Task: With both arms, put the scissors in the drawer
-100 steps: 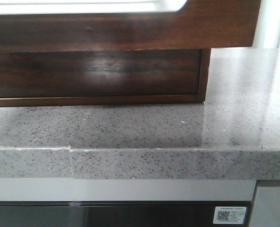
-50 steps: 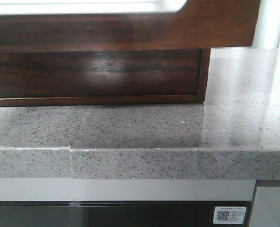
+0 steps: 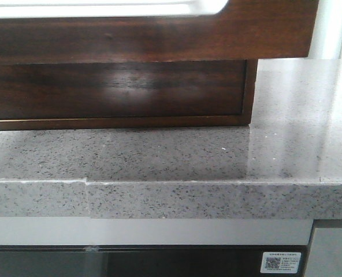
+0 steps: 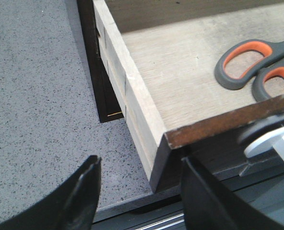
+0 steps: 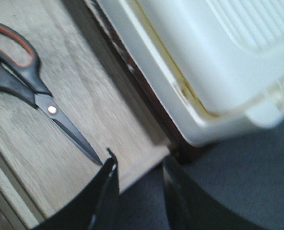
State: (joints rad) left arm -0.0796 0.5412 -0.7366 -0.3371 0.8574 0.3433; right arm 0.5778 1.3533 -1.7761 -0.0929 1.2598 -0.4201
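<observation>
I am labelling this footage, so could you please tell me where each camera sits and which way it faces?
Front view: low, facing forward at the drawer front and speckled countertop; no arm shows.
Left wrist view: above the open drawer's corner, looking down at the scissors; left gripper jaws apart.
Right wrist view: over the drawer, beside a white tray; right gripper jaws apart.
Both wrist views share the scissors lying in the drawer.

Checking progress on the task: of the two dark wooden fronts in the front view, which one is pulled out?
The upper one, the drawer with the white area along its top; it overhangs the recessed lower front.
</observation>
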